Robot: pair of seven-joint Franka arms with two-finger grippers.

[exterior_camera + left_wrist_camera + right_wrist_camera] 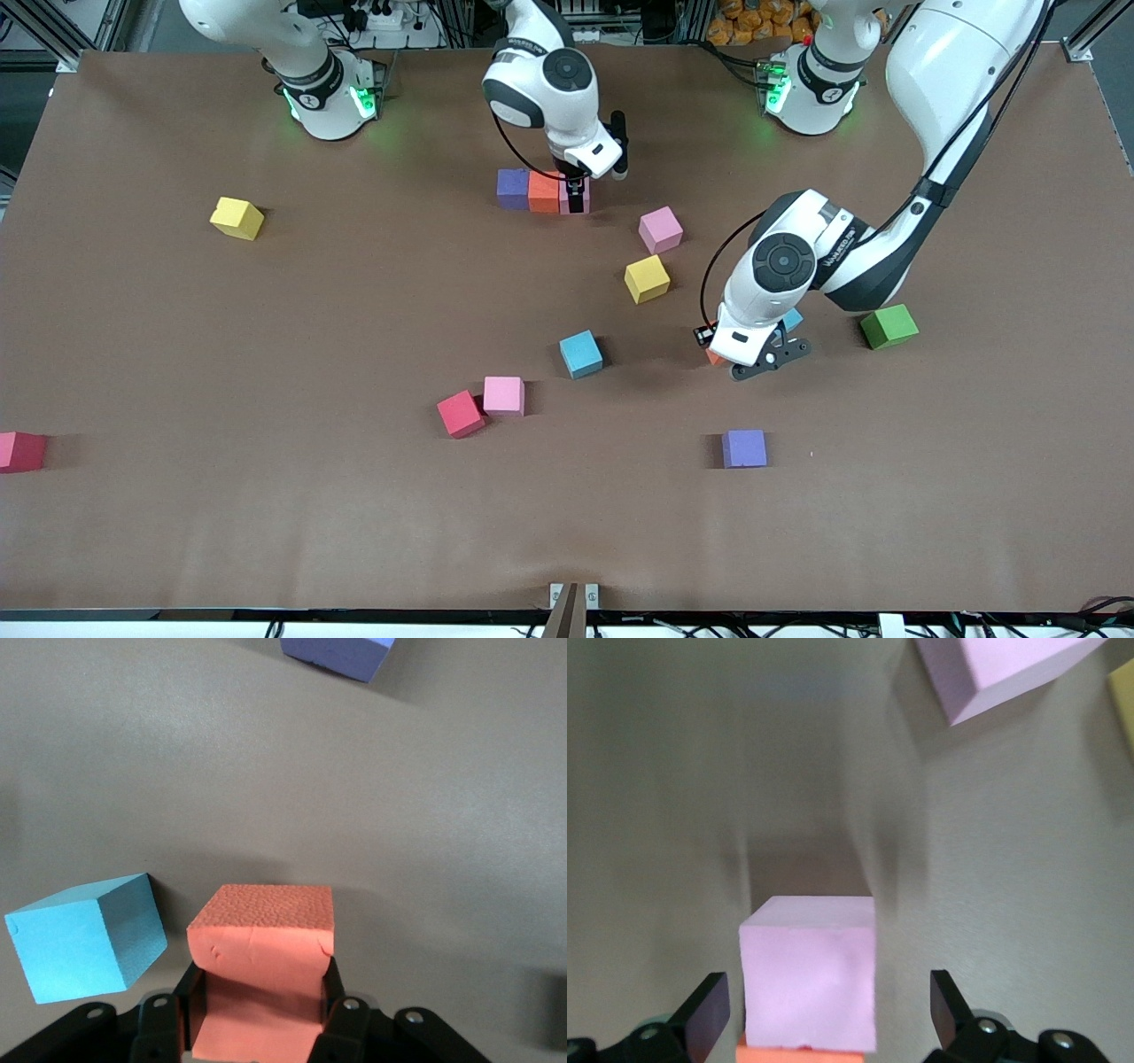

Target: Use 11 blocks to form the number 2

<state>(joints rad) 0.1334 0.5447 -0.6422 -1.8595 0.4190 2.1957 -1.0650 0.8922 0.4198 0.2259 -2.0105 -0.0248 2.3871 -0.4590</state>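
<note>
Left gripper (261, 1010) pinches an orange block (261, 943); right gripper (828, 1010) stands spread around a pink block (811, 970).

Upper centre of the front view: the right arm drops steeply onto a row of purple block (512, 188), orange cube (544, 192) and that pink block, touching side by side. Right of centre, the left arm bends low, its gripper above the table beside a light blue block (84, 943). Loose blocks lie scattered mid-frame, a red block (21, 451) at the frame's left edge; the brown table (266, 532) is bare along the bottom. Writing on the left arm's wrist is unreadable.
</note>
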